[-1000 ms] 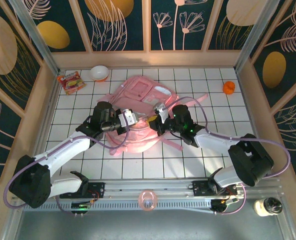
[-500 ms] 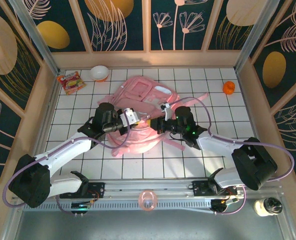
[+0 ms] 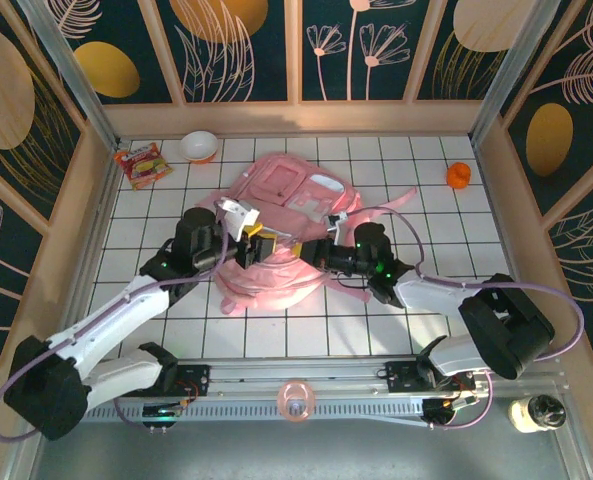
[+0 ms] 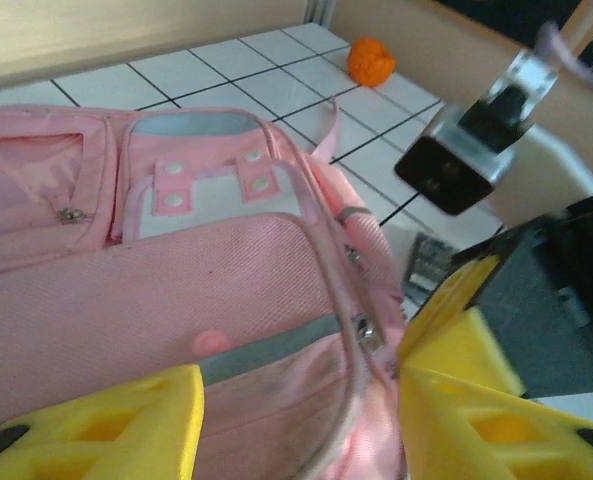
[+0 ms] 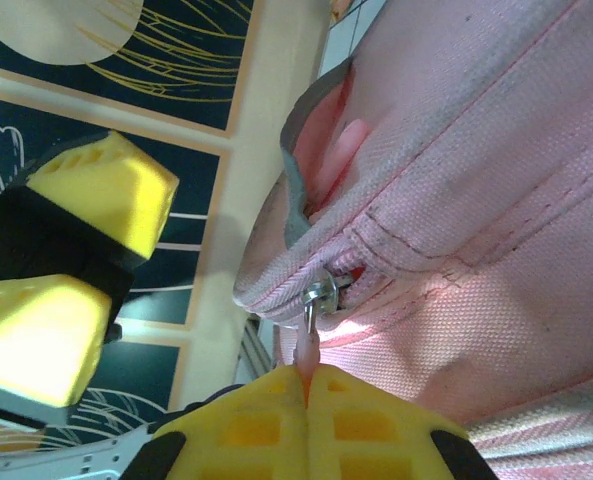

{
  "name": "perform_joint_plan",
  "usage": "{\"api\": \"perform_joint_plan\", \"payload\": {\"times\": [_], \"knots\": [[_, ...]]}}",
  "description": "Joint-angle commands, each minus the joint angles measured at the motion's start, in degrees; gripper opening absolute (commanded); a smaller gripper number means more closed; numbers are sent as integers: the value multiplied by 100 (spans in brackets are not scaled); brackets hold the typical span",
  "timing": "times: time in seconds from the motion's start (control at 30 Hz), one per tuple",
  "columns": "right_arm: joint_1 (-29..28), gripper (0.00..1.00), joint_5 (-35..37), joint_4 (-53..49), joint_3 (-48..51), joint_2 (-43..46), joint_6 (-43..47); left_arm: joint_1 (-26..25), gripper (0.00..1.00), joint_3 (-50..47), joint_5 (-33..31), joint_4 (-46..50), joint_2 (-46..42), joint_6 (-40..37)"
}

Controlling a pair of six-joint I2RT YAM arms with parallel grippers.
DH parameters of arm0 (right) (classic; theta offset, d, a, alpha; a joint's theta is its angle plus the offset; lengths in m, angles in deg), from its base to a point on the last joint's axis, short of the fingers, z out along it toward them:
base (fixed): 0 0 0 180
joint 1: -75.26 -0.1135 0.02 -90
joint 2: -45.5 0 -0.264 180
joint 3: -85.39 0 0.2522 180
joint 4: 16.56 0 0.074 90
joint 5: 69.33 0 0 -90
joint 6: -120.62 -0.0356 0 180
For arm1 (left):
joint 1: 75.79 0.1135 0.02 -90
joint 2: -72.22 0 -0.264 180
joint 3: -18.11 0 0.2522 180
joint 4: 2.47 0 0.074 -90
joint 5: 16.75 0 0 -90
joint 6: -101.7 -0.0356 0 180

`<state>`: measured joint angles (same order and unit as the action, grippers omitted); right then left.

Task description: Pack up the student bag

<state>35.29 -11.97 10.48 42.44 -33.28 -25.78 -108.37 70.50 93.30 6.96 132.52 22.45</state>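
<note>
The left gripper point(image 4: 296, 420) has its 2 yellow fingers point(image 4: 116, 425) spread wide at the bottom edge, with nothing between them. Beyond them lies the student bag point(image 4: 176, 290), its pale panel point(image 4: 216, 195) bearing 2 pink tabs. At the right, the right gripper point(image 4: 404, 352) tapers to a metal zipper pull point(image 4: 368, 335). Far off, an orange object point(image 4: 372, 62) sits on the tiled table point(image 4: 276, 85).

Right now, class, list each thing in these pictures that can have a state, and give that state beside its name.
student bag: lying flat, one zip partly open.
right gripper: shut on the zipper pull.
left gripper: open over the bag, holding nothing.
bowl: upright.
snack packet: lying flat.
</note>
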Motion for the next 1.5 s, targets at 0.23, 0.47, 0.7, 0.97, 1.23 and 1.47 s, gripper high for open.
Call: {"api": "perform_joint_plan", "payload": {"times": [0.23, 0.47, 0.7, 0.97, 1.23, 1.47], "knots": [[-344, 0, -150, 548, -155, -119, -301, -21, 49, -1243, 893, -1149, -633, 3976], [-423, 0, -137, 555, -212, -255, -298, -128, 52, -1639, 1183, -2143, -496, 4999], [-459, 0, -137, 588, -239, -293, -333, -186, 51, -1517, 1297, -1798, 15, 4917], [-539, 0, -225, 664, -298, -439, -350, -299, 52, -1604, 1499, -2915, 460, 5550], [-539, 0, -325, 746, -289, -467, -396, -413, 50, -1704, 1547, -3591, 888, 5891], [-541, 2, -307, 384, -194, -358, -290, -409, 46, -1771, 1131, -3729, 1054, 5956]]}}
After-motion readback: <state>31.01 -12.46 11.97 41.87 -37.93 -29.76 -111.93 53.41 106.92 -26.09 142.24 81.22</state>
